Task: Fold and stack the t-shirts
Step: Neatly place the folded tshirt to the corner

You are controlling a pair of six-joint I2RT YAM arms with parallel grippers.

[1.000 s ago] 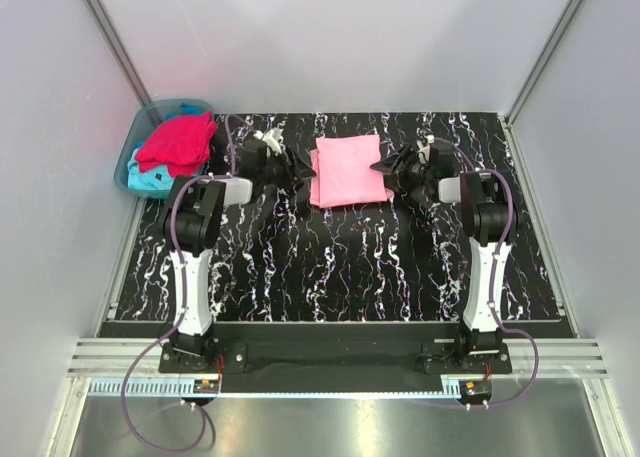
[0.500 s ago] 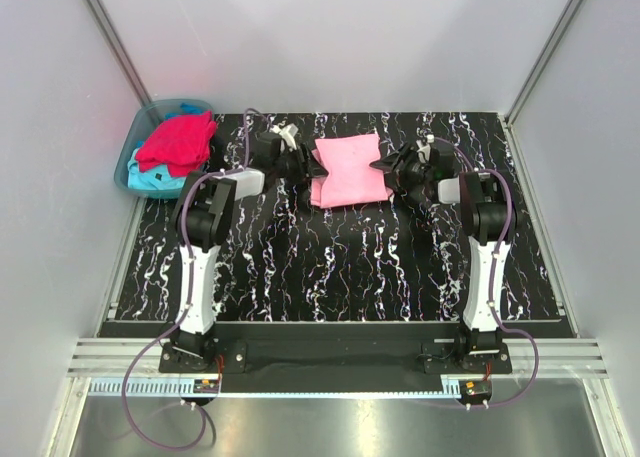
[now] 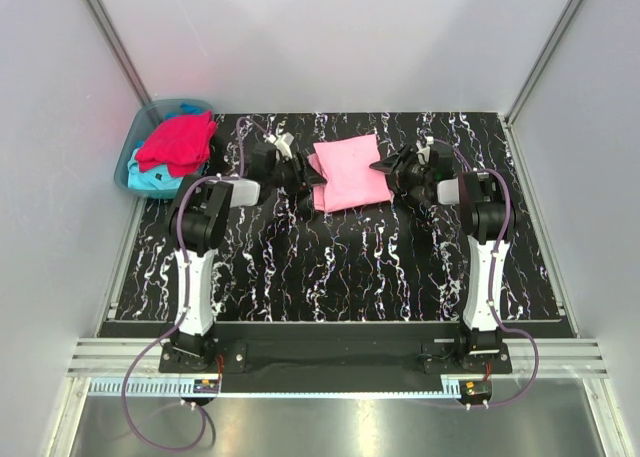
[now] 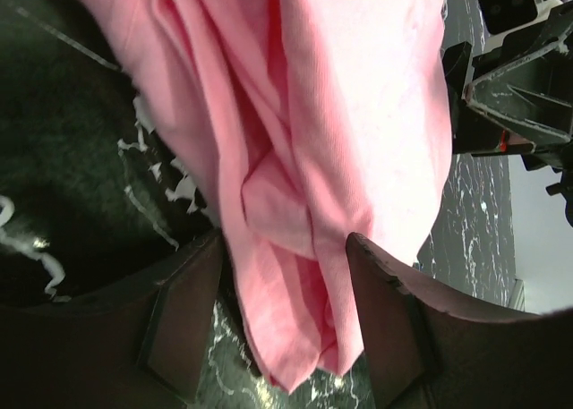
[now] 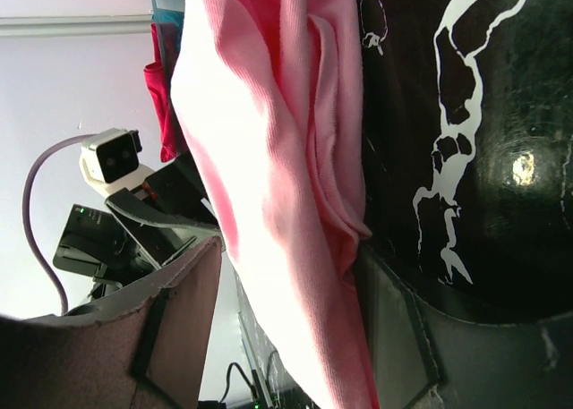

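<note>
Surroundings: black white-veined table [image 3: 340, 267], closed in by pale walls at left, right and far side. Translucent blue-green tub [image 3: 165, 105] at the far-left corner, well apart from both grippers. In the tub: crimson t-shirt [image 3: 178, 142] heaped on top, turquoise t-shirt [image 3: 150, 180] beneath it and showing only at the near edge. On the table, far middle: light pink t-shirt [image 3: 350, 172], folded to a rough rectangle, lying slightly askew, closely flanked by both wrists. Whether resting on the table or lifted off it, not clear. Left gripper [image 3: 316, 177] at the shirt's left edge, right gripper [image 3: 380, 166] at its right edge, facing each other across the cloth. Left wrist view: fingers [image 4: 183, 328] on either side of a bunched fold of pink cloth, jaws part open around it, cloth filling the gap. Right gripper's dark body visible beyond the shirt. Right wrist view: same arrangement, fingers [image 5: 179, 337] part open around the layered pink edge, several folds showing. Behind the shirt, the left wrist's camera and purple cable, with a strip of crimson and turquoise farther back. Obstructions: table between the grippers mostly hidden by the shirt; shirt's side edges overlapped by the wrists in the overhead view. Count: t-shirts three (one pink, one crimson, one turquoise); tubs one; arms two; grippers two, both on the same shirt.
</note>
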